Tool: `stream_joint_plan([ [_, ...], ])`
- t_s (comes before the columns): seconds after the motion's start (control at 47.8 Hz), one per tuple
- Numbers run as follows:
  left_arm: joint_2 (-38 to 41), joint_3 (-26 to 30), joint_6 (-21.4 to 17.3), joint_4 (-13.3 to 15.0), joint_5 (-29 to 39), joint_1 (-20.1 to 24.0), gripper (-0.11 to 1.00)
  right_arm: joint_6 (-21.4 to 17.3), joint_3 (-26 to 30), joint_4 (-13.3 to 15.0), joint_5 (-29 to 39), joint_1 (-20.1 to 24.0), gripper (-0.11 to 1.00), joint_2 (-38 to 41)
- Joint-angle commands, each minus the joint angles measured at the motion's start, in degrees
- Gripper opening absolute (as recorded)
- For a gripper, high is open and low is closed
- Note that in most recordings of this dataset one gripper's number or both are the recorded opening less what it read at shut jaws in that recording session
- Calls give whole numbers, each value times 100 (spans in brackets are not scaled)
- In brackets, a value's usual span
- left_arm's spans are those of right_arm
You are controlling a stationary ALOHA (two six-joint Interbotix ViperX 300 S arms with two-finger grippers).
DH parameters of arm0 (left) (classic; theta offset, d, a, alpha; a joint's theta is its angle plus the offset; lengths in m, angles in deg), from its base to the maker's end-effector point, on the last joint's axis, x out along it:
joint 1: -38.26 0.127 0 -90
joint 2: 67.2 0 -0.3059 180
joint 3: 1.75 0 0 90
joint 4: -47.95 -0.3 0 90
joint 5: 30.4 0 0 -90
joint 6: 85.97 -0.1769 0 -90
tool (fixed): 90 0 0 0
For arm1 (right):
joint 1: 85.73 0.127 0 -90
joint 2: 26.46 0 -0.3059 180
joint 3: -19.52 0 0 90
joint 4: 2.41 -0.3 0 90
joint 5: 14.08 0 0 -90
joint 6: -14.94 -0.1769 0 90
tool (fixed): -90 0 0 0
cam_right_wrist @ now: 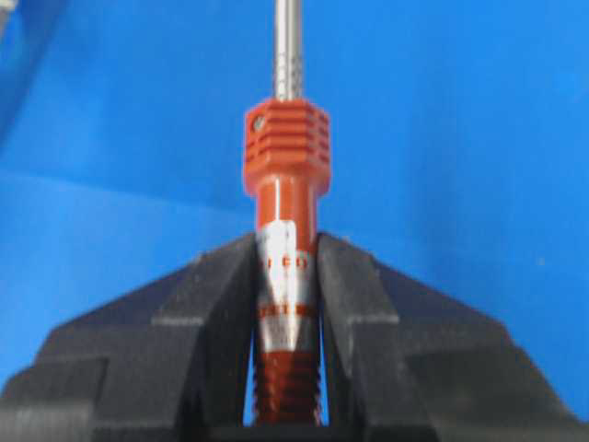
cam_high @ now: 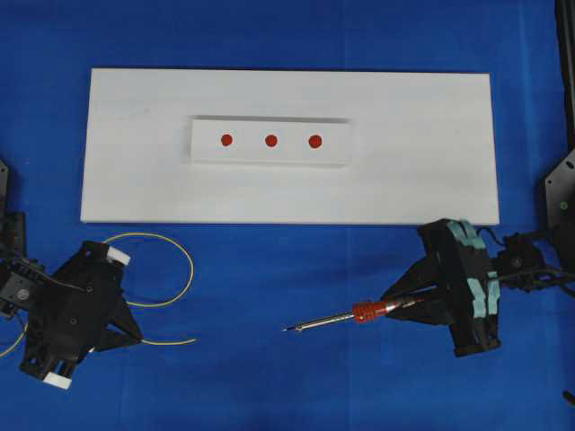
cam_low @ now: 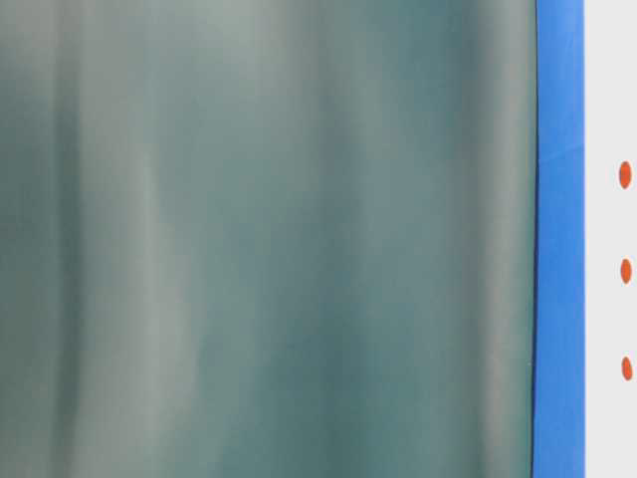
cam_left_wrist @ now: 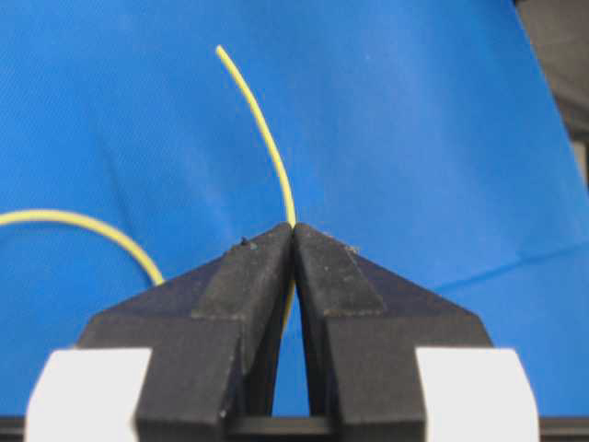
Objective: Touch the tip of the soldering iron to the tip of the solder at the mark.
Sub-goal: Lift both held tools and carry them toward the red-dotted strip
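Overhead exterior view: both claws hold their tools above the blue desk (cam_high: 287, 36), in front of the white board (cam_high: 422, 153).
Left claw (cam_high: 139, 337) is pinched closed on the solder (cam_high: 184, 260), whose yellow wire loops behind the claw while a short free end points right, toward the iron; the left wrist view shows the fingers (cam_left_wrist: 253, 276) meeting on the wire, with the tip curving up and away beyond them. Right claw (cam_high: 409, 307) is clamped on the red-orange handle of the soldering iron (cam_high: 337, 317), its silver shaft pointing left, tip well apart from the solder's end. A raised white strip (cam_high: 337, 153) on the board carries three red marks (cam_high: 270, 140); neither tip is over them.
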Motion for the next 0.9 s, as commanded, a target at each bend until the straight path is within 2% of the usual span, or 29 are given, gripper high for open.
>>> stream_joint_plan([
  [0.0, -264, 290, 79, -35, 501, 53, 1, 53, 299, 9, 703, -176, 6, -404],
  [0.147, -316, 422, 141, -53, 791, 97, 1, 79, 562, 105, 1538, -422, 6, -659],
  [0.398, -237, 562, 141, -62, 853, 413, 1, 79, 633, 167, 1670, -694, 6, -642],
  [0.607, -149, 712, 70, -79, 879, 1327, 1, 79, 659, 246, 2074, -1477, 6, -642],
  [0.88, 9, 949, -290, -97, 967, 2575, 1, 79, 712, 571, 2522, -2452, 6, -642],
])
